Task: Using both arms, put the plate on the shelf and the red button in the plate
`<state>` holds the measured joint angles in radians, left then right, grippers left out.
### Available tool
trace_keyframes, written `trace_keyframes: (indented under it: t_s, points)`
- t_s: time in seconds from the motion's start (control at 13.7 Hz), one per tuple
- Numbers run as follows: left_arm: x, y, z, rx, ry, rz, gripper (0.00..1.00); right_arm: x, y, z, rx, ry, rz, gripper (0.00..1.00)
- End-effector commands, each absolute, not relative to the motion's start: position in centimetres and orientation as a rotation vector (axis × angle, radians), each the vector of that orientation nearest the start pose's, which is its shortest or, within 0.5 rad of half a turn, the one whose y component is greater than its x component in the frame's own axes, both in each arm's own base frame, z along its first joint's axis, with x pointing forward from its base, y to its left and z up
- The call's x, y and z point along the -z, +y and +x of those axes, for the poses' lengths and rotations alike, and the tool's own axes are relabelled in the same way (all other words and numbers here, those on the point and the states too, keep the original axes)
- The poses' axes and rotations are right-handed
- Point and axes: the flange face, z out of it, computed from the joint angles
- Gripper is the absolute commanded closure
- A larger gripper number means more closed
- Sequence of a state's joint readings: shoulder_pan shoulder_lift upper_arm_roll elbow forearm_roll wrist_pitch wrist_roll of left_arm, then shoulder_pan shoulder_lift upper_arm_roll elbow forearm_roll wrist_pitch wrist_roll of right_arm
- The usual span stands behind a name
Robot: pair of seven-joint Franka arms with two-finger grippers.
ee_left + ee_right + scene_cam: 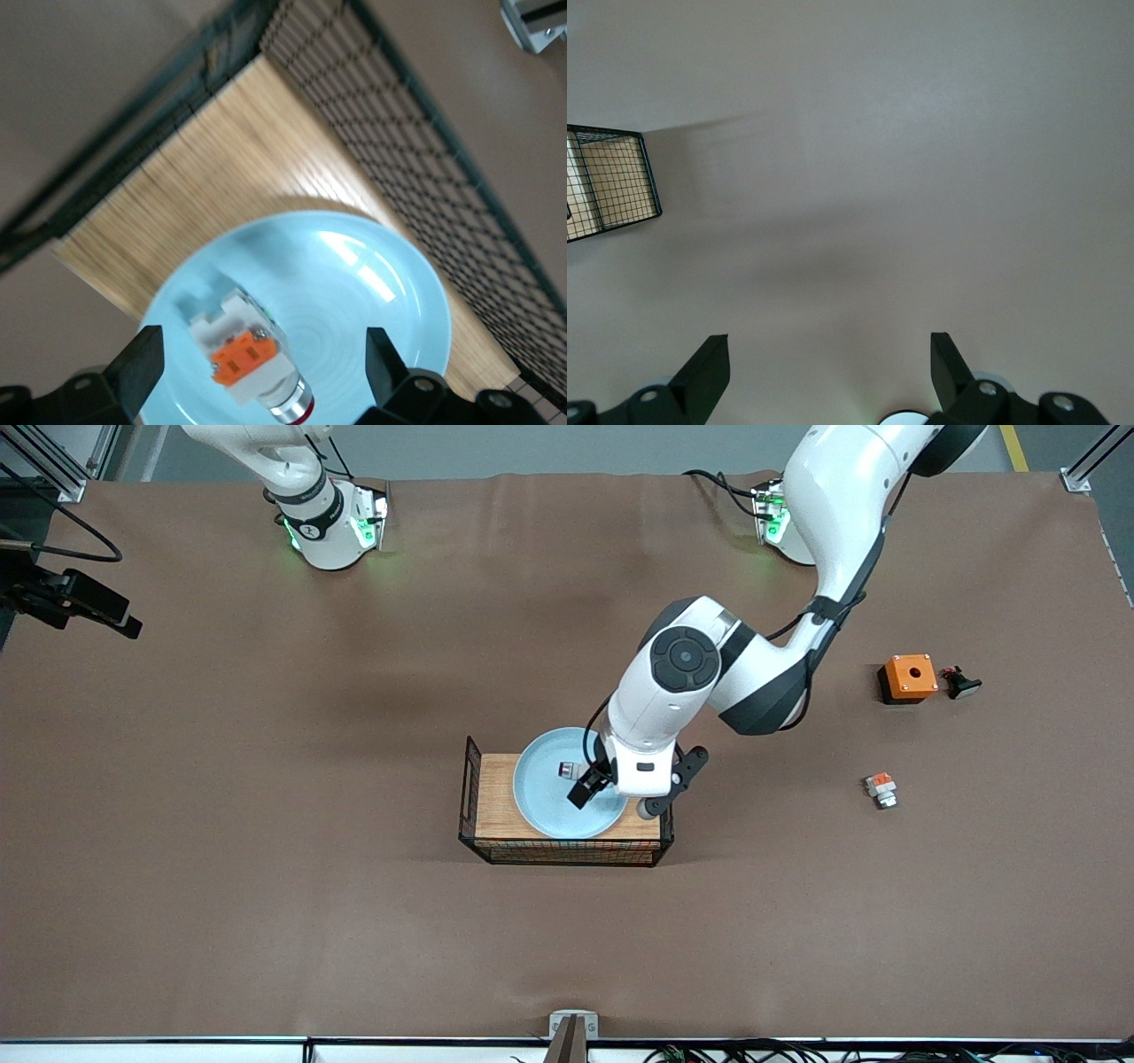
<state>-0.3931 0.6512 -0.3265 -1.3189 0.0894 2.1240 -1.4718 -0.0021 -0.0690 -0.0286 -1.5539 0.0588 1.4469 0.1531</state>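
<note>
The pale blue plate (549, 802) lies on the wooden top of the wire basket (496, 824) in the middle of the table. The red button (567, 770) lies on its side on the plate. In the left wrist view the button (252, 359) shows a white body, an orange patch and a silvery cap with a red edge, on the plate (372, 292). My left gripper (592, 784) hangs open just over the plate, its fingers (142, 367) wide to either side of the button and apart from it. My right gripper (828, 372) is open and empty over bare table; that arm waits.
An orange square box with a hole (909, 677) and a small black piece (960, 683) sit toward the left arm's end. A short white-and-orange block (881, 789) lies nearer the front camera than they do. The basket's wire end (611, 181) shows in the right wrist view.
</note>
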Motion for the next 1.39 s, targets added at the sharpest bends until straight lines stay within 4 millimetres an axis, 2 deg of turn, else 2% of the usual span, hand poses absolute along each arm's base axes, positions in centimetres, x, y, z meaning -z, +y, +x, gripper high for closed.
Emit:
trace_keyframes:
  t_s: [0.0, 0.07, 0.22, 0.44, 0.58, 0.73, 0.88, 1.02, 1.09, 1.31]
  points:
    - [-45.9, -38.8, 60.8, 0.063, -1.095, -3.094, 0.0, -68.5, -1.5, 51.4, 0.018, 0.268, -3.09, 0.0]
    - [-48.1, -36.1, 61.1, 0.072, -0.998, -3.098, 0.0, -69.0, -1.8, 51.4, 0.039, 0.274, -3.087, 0.0]
    - [-52.6, -31.5, 61.2, 0.101, -0.688, -3.144, 0.0, -69.0, -1.7, 51.5, 0.037, 0.272, -3.088, 0.0]
    - [-58.4, -22.2, 61.3, 0.119, -0.376, -3.137, 0.0, -68.8, -1.5, 51.6, 0.03, 0.27, -3.088, 0.0]
    - [-61.2, -15.8, 61.2, 0.131, -0.3, -3.116, 0.0, -68.9, -1.7, 51.6, 0.035, 0.275, -3.091, 0.0]
    - [-61.8, -11.0, 60.7, 0.048, -0.299, -3.085, 0.0, -68.8, -1.8, 51.5, 0.031, 0.276, -3.092, 0.0]
    - [-63.0, -7.1, 60.0, 0.014, -0.263, -3.076, 0.0, -68.6, -1.5, 51.3, -0.002, 0.266, -3.133, 0.0]
    - [-63.3, -3.6, 59.6, -0.015, -0.237, -3.071, 0.0, -68.6, -1.4, 51.3, -0.008, 0.257, -3.152, 0.0]
    - [-63.8, -2.4, 59.1, -0.013, -0.243, -3.067, 0.0, -68.3, -1.3, 51.1, -0.039, 0.255, -3.154, 0.0]
    - [-64.0, -0.6, 57.9, -0.024, -0.216, -3.059, 0.0, -68.3, -1.2, 51.1, -0.047, 0.253, -3.152, 0.0]
